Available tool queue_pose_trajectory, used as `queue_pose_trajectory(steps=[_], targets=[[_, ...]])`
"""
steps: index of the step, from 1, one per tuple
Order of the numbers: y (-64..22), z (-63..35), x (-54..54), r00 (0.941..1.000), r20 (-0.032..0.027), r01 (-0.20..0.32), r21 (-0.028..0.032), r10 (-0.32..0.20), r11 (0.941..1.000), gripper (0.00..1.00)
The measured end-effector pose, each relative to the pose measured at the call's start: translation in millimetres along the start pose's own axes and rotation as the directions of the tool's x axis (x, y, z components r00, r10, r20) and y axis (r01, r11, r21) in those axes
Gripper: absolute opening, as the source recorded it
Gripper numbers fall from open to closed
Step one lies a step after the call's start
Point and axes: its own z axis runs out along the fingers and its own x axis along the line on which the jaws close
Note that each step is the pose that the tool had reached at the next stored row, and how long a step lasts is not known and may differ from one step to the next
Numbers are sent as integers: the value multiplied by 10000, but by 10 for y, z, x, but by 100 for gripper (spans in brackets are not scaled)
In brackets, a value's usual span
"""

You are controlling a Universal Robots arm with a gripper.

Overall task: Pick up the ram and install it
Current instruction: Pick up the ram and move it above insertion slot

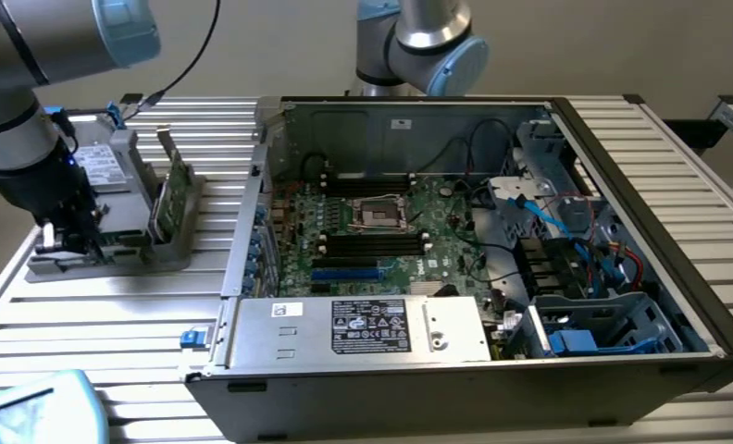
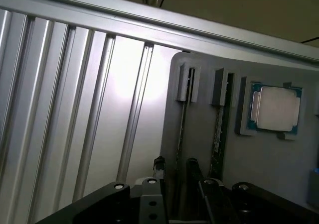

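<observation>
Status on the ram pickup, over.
Gripper open, straddling the ram. Ram on edge in its tray slot, not lifted. Second stick close alongside; nothing else in the way.

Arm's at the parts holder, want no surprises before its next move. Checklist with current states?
1. State of tool: ok, open, fingers apart.
2. Alignment with ram: ok, it stands edge-on in its holder slot, with one finger on either side.
3. Fingers touching the ram: cannot tell.
4. The neighbouring stick outside the fingers: ok, it sits in the next slot.
5. Access to computer case: ok, open, motherboard exposed.
6. Free memory slots: ok, beside the CPU socket.
</observation>
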Motion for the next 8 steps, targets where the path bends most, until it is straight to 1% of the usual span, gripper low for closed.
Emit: queue_pose_trajectory(steps=[8], targets=[[-6,140,12,10000,10,-2,-49,3,10000,31]])
